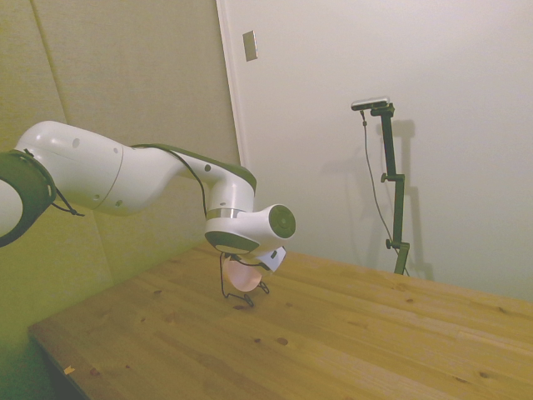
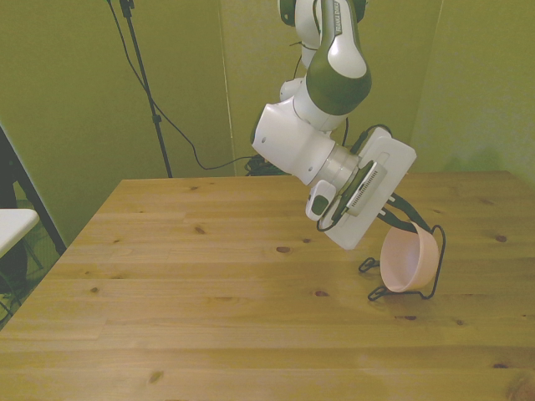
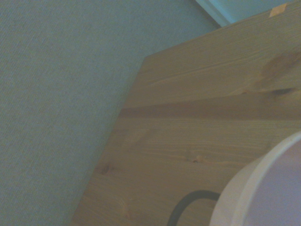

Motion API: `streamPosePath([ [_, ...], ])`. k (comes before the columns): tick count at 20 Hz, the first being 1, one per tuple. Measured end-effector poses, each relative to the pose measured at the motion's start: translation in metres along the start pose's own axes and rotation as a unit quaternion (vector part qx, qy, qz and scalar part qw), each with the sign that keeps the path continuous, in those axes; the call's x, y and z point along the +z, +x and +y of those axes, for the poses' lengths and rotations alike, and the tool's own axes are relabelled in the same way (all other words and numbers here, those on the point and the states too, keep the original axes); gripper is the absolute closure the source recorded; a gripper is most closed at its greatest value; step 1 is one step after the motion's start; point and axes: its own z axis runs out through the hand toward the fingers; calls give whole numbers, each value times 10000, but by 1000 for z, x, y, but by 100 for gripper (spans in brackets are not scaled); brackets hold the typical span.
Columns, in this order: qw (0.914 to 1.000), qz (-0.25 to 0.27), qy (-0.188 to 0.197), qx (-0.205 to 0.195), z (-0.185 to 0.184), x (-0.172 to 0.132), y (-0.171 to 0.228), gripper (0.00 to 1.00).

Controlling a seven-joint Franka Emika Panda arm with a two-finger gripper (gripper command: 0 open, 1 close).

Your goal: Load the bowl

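Note:
The pale pink bowl (image 2: 405,261) stands on its edge inside a thin black wire rack (image 2: 440,251) toward the front view's right. My gripper (image 2: 403,221) reaches down to the bowl's upper rim and is shut on it. In the side view the bowl (image 1: 244,275) shows just below the white hand, held by the rack's wires (image 1: 223,282); the hand hides the fingers there. The wrist view shows a blurred part of the bowl's rim (image 3: 277,188) and a curve of dark rack wire (image 3: 186,203) on the wood.
The wooden table (image 2: 209,251) stretches wide toward the front view's left. Green walls stand behind it, and a table edge (image 3: 117,122) runs close to the rack in the wrist view.

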Motion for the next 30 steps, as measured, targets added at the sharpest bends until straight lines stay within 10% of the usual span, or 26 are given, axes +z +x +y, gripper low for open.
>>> streamPosePath([
  [21, 10000, -69, -13, 42, 4, 8, -6, 100],
  [22, 10000, -74, -17, 53, 5, 8, -7, 0],
  [30, 9999, -64, -5, 107, 12, 6, -12, 0],
])
